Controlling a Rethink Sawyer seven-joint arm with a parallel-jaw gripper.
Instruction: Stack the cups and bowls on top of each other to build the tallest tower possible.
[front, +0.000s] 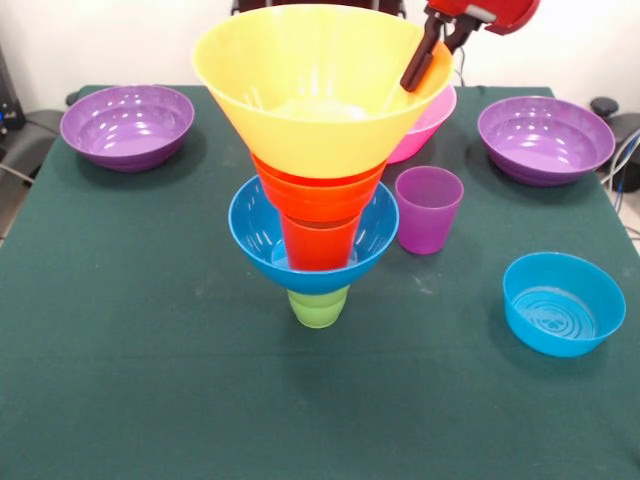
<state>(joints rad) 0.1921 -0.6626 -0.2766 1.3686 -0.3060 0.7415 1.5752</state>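
Centrally on the green-covered desk (150, 350) stands the tower (318, 200): a green cup (318, 307) at the bottom, a medium blue bowl (255, 235) on it, an orange cup (318, 245) in that, a small orange bowl (318, 190) above, and a large yellow-orange bowl (300, 90) on top. At the upper right, the hand (428, 55) grips the right rim of the yellow-orange bowl, one dark finger (420, 62) lying inside the rim. Behind that bowl a pink bowl (432, 125) shows partly. Just right of the tower stands a purple cup (428, 208), upright and apart from it. Purple bowls sit at far left (127, 125) and far right (545, 138). A small blue bowl (563, 303) rests near right.
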